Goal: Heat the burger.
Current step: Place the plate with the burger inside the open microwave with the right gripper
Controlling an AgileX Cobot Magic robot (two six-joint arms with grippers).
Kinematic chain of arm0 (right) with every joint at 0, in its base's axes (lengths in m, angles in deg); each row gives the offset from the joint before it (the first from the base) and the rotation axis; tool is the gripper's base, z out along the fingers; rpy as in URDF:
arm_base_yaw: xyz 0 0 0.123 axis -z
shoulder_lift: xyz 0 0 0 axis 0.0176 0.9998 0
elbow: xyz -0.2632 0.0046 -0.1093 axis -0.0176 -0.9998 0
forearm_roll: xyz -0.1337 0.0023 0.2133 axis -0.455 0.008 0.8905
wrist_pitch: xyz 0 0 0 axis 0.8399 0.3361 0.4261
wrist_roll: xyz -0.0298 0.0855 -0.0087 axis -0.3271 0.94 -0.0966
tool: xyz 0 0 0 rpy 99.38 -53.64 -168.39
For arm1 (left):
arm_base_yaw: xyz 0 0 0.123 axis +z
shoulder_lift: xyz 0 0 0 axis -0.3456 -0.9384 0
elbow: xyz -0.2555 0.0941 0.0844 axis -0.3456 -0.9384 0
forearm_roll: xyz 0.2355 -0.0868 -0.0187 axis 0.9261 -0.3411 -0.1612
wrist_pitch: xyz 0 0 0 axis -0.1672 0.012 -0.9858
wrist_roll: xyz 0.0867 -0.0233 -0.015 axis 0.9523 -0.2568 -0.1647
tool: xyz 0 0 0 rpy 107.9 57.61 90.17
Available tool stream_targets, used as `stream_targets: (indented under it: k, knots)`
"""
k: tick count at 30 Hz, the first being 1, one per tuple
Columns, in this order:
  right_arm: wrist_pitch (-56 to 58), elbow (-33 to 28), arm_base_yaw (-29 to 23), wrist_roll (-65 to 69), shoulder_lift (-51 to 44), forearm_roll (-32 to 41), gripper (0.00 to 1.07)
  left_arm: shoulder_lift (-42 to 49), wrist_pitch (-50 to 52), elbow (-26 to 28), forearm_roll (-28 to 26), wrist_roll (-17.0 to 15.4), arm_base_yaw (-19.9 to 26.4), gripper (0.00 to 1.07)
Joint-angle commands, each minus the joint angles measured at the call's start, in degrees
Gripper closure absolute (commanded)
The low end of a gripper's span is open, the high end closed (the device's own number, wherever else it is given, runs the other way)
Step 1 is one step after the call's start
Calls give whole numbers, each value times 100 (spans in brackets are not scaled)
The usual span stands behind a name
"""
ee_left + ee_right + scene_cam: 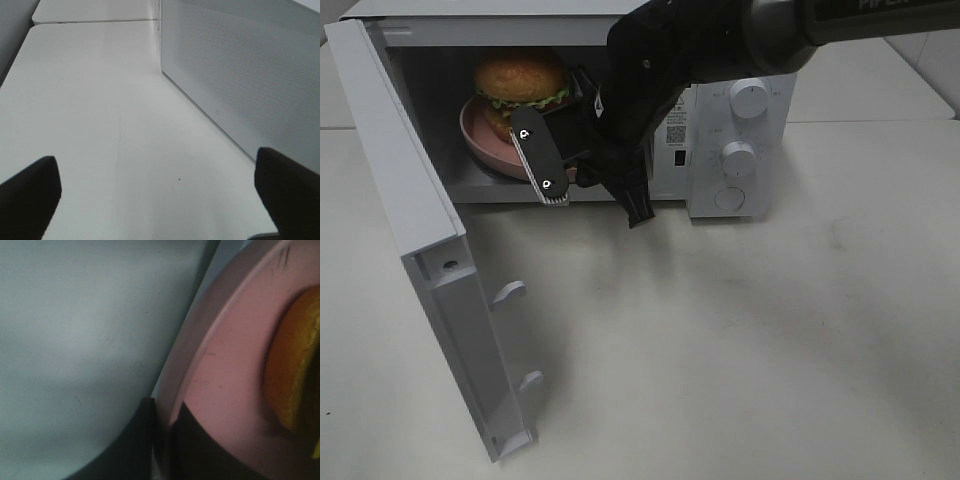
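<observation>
Inside the open microwave (720, 130), the right jaws are pinched together on the rim of the pink plate (210, 365). On that plate the burger (523, 85) stands upright, its long axis vertical and top bun uppermost. The left jaws gape wide over the table (100, 100), holding nothing.

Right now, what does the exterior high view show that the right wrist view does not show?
Only the exterior high view: the white box-shaped microwave oven, its open door and two round white knobs. Only the right wrist view: up close, the right pincer shut on the rim of the round pink plate. Both: that plate and the tall burger with the orange-brown bun.
</observation>
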Motion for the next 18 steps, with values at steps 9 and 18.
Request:
stream_targets:
  k: [9, 18]
  knots:
    - [34, 1026, 11, 521, 550, -521, 107, 143, 80, -23, -11, -17, -29, 6]
    - [264, 1725, 11, 1094, 1037, -854, 107, 143, 80, -23, -11, -17, -29, 6]
